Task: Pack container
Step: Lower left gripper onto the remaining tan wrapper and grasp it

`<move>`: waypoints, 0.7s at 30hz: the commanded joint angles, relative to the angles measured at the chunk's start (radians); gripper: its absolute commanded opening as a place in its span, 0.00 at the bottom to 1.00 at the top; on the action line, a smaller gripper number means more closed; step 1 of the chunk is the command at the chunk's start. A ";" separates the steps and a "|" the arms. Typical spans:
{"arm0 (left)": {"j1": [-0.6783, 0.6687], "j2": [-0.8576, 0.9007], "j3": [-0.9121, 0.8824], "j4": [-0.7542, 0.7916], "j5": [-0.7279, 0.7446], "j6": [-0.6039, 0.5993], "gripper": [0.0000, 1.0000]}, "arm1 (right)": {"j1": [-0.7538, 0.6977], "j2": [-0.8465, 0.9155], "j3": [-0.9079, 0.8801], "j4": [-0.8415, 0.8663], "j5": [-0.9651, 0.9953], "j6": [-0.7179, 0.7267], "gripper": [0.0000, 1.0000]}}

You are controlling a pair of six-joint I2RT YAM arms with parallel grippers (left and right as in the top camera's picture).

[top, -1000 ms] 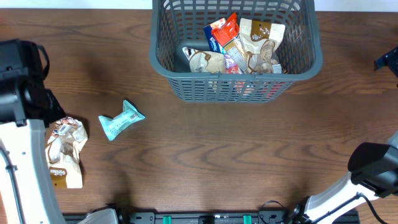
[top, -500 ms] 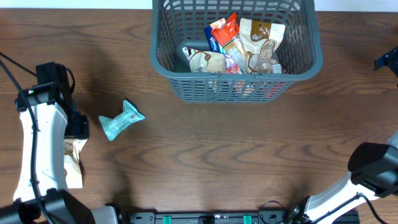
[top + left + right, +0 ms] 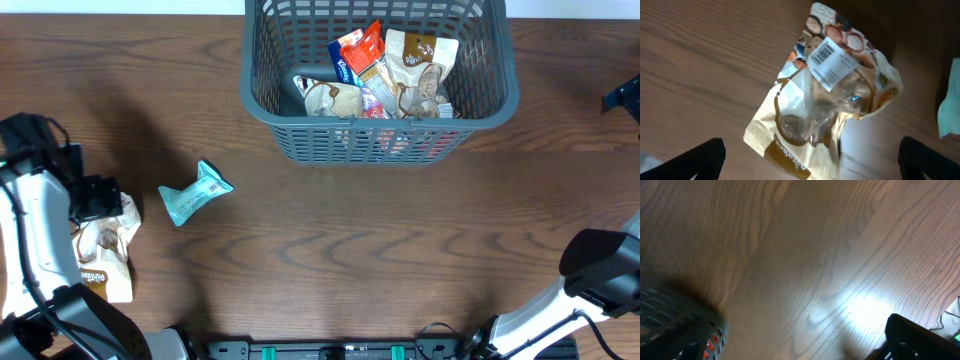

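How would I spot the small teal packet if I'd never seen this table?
Start at the big grey basket at the far edge of the table, then look off its front left corner. The teal packet lies there alone, crumpled. Its only neighbour, a tan pouch further left, is larger and brown.

- The beige snack pouch (image 3: 830, 100) in the frame centre is showing a white barcode sticker (image 3: 832, 60); its digits are blurring out.
- Its brown band (image 3: 790, 157) is carrying pale lettering, not readable.
- The teal packet (image 3: 196, 192) is showing nothing legible.
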State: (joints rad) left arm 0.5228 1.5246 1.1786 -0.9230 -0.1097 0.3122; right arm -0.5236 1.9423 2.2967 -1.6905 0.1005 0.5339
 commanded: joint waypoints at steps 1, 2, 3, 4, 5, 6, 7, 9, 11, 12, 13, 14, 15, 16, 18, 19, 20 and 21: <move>0.032 0.008 0.001 -0.004 0.088 0.009 0.99 | -0.006 -0.005 -0.003 -0.001 0.000 0.000 0.99; 0.035 0.008 0.001 -0.011 0.099 0.009 0.99 | -0.006 -0.005 -0.003 -0.001 0.000 0.000 0.99; 0.035 0.008 0.001 -0.014 0.108 0.009 0.99 | -0.006 -0.005 -0.003 -0.001 0.000 0.001 0.99; 0.035 0.008 0.001 -0.014 0.119 0.009 0.99 | -0.006 -0.005 -0.003 -0.001 0.000 0.000 0.99; 0.035 0.010 0.000 -0.012 0.126 0.009 0.99 | -0.006 -0.005 -0.003 -0.001 0.000 0.000 0.99; 0.035 0.016 -0.002 -0.009 0.125 0.010 0.99 | -0.006 -0.005 -0.003 -0.001 0.000 0.000 0.99; 0.035 0.023 -0.004 -0.006 0.125 0.015 0.99 | -0.006 -0.005 -0.003 -0.001 0.000 0.000 0.99; 0.035 0.049 -0.005 -0.005 0.125 0.043 0.99 | -0.006 -0.005 -0.003 -0.001 0.000 0.000 0.99; 0.035 0.083 -0.005 -0.002 0.123 0.054 0.99 | -0.006 -0.005 -0.003 -0.001 0.000 0.000 0.99; 0.035 0.102 -0.005 0.004 0.116 0.053 0.99 | -0.006 -0.005 -0.003 -0.001 0.000 0.000 0.99; 0.035 0.124 -0.005 0.010 0.109 0.053 0.99 | -0.006 -0.005 -0.003 -0.001 0.000 0.000 0.99; 0.035 0.143 -0.005 0.018 0.093 0.054 0.99 | -0.006 -0.005 -0.003 -0.001 0.000 0.000 0.99; 0.035 0.165 -0.005 0.031 0.055 0.053 0.99 | -0.006 -0.005 -0.003 -0.001 0.000 0.000 0.99; 0.035 0.180 -0.005 0.031 0.035 0.053 0.99 | -0.006 -0.005 -0.003 -0.001 0.000 0.000 0.99; 0.035 0.203 -0.005 0.031 0.006 0.053 0.99 | -0.006 -0.005 -0.003 -0.001 0.000 0.000 0.99; 0.035 0.211 -0.005 0.031 0.012 0.045 0.99 | -0.006 -0.005 -0.003 -0.001 0.000 0.000 0.99; 0.035 0.214 -0.005 0.032 0.012 0.043 0.99 | -0.006 -0.005 -0.003 -0.001 0.000 0.000 0.99; 0.035 0.214 -0.005 0.041 0.012 0.057 0.99 | -0.006 -0.005 -0.003 -0.001 0.000 0.000 0.99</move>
State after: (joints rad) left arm 0.5552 1.7359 1.1763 -0.8883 -0.0635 0.3485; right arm -0.5232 1.9423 2.2967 -1.6901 0.1005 0.5339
